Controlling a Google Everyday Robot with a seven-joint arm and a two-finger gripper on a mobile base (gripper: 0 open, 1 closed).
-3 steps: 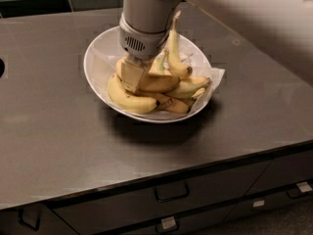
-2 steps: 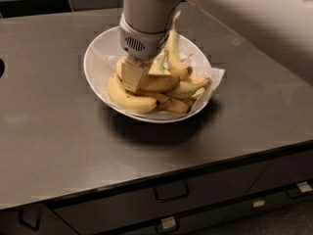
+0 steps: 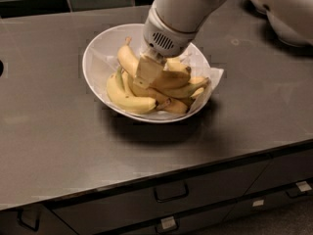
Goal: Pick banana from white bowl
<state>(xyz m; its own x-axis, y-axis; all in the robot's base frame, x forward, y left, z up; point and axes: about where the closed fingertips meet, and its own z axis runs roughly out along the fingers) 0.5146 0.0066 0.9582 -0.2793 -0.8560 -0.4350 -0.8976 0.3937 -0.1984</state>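
Hand (image 3: 147,74) in white bowl (image 3: 99,53); near finger visible below wrist (image 3: 172,26)

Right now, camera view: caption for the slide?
Gripper sits among the bananas in the white bowl on a dark countertop.

A dark grey countertop (image 3: 58,131) spans the view, and its surface shows a dull sheen of light. Behind it runs a dark tiled wall (image 3: 49,4) with pale grout lines. Below its front edge sit dark drawers (image 3: 122,212) with loop handles (image 3: 171,192).
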